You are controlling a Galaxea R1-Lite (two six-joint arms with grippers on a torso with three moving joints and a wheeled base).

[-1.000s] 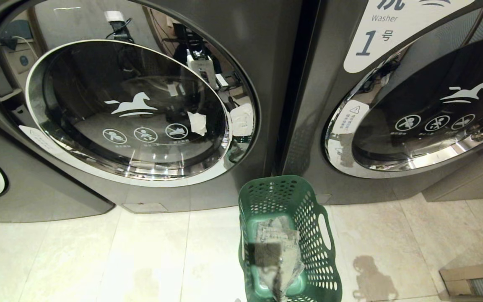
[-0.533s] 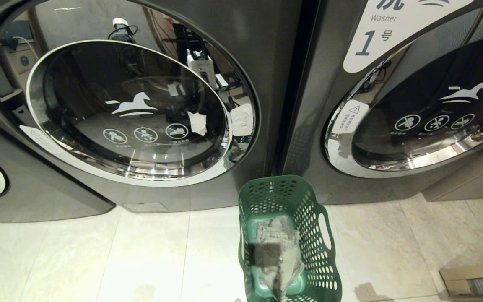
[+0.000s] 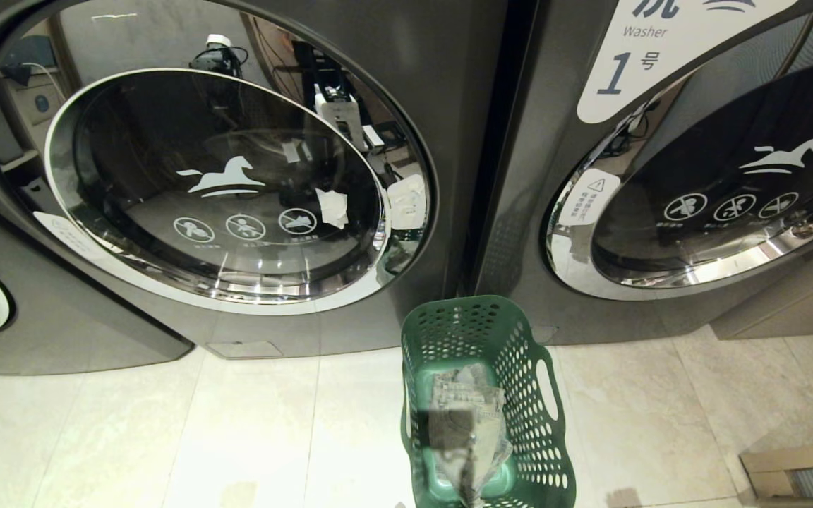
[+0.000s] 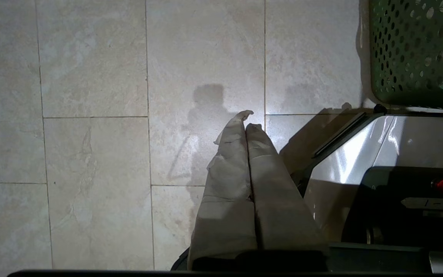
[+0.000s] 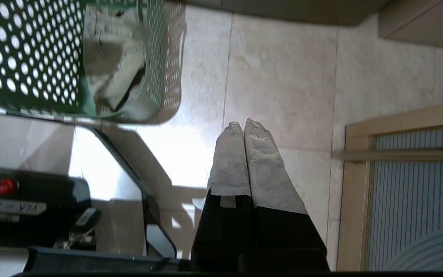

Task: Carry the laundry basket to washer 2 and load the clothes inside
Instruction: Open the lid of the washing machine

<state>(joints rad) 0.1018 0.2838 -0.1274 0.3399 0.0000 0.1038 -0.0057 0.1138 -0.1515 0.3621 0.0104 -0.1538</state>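
The dark green laundry basket [image 3: 528, 395] stands on the floor tiles in front of the gap between two dark grey washers. The clothes [image 3: 466, 423], pale crumpled denim, lie inside it. No numeral 2 shows on any label, so washer 2 cannot be picked out. Neither gripper is in the head view. My left gripper [image 4: 245, 122] is shut and empty over bare tiles, with the basket [image 4: 410, 54] off to one side. My right gripper [image 5: 241, 124] is also shut and empty over the floor, apart from the basket [image 5: 33, 57] and the clothes [image 5: 114, 65].
The big washer on the left [image 3: 449, 106] has its round door [image 3: 216, 183] closed. The one on the right [image 3: 540, 212] bears a label with 1. A wood-framed panel [image 5: 406, 184] stands at the right. My own silver base [image 4: 379, 154] sits on the near side of the basket.
The shadow on the floor right of the basket has slid down toward the picture's bottom edge. The arm reflection in the left door glass has shifted. The basket has not moved.
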